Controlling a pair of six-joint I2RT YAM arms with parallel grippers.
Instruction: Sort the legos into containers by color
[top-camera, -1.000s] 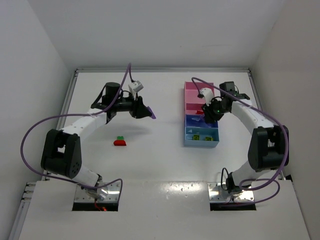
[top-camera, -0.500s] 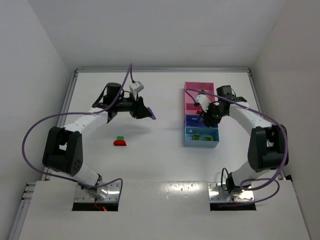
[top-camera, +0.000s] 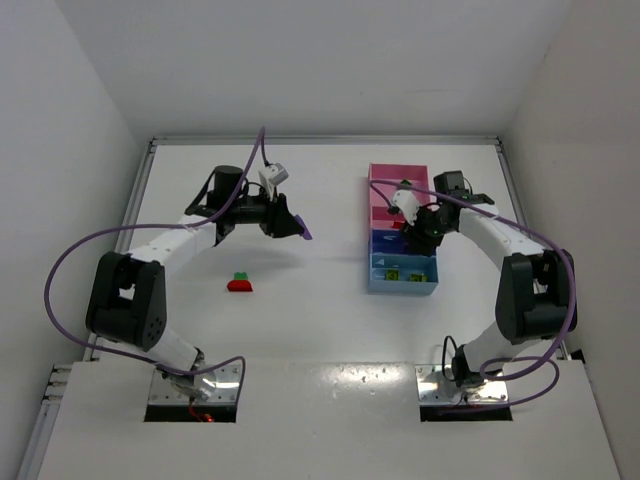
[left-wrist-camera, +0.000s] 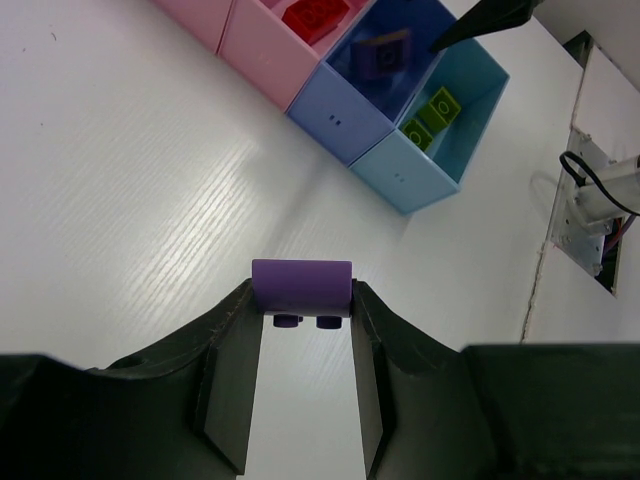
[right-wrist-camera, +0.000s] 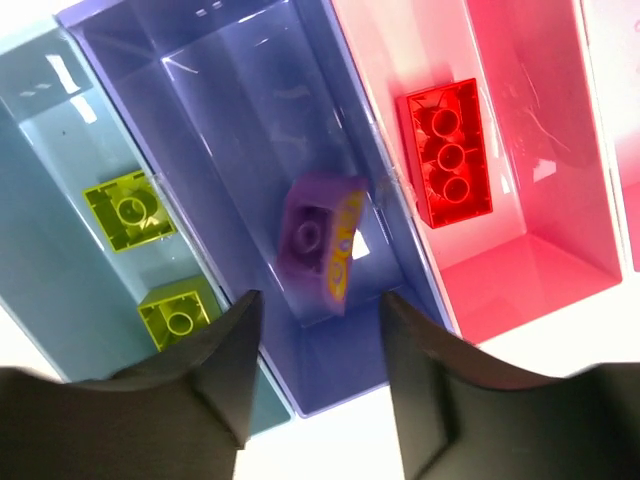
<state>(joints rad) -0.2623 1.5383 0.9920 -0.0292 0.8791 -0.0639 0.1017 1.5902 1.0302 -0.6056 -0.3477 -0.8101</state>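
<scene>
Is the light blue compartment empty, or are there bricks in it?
Not empty: the light blue compartment holds two yellow-green bricks, apart from each other.

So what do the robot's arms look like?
The left arm and right arm are both made of white tube-shaped links joined by chunky black joints. A purple cable loops alongside each one. The left gripper and right gripper each end in two dark, wedge-shaped fingers. Each base sits on a shiny metal plate.
</scene>
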